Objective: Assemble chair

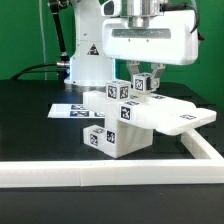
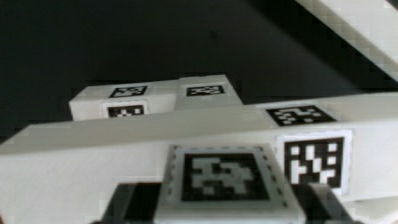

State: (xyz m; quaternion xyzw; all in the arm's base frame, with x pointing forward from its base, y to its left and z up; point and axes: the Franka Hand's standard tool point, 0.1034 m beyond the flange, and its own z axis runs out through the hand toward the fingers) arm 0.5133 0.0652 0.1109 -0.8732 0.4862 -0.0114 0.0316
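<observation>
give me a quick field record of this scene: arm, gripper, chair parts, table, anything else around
arm: white, reaching down from above over the chair parts
gripper: jaws round a small tagged part at the top of the stack
chair parts: white tagged blocks and slabs joined in one stack, a flat slab sticking out to the exterior view's right
marker board: flat on the table behind the stack, toward the exterior view's left
border rail: long white rail along the near edge, turning a corner on the exterior view's right
table: black surface
</observation>
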